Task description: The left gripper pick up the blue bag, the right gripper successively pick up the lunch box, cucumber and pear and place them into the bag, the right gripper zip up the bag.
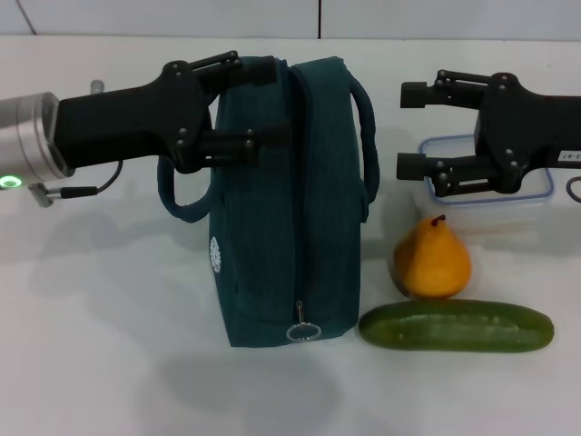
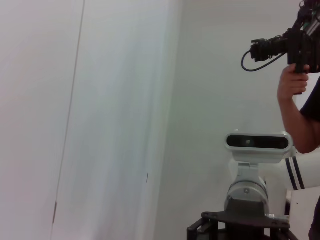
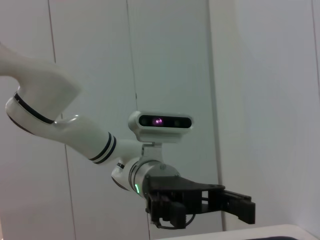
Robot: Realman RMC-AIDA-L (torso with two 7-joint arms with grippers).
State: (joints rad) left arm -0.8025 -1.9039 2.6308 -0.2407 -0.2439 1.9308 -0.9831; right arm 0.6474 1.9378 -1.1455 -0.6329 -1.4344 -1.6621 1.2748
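With spread fingers above the blue bag, the left end effector [image 1: 263, 102] needed to pinch fabric squarely, while the right end effector [image 1: 410, 130], also spread, hovered over the lunch box [image 1: 536, 195].

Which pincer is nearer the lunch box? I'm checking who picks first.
Right. The right pincer hovers open directly over the lunch box; the left pincer is across the table, hovering above the blue bag.

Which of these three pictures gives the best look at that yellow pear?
The head view. There the pear shows whole, standing just behind the cucumber and in front of the lunch box. Both wrist views face the walls and the robot's body, so neither shows the pear.
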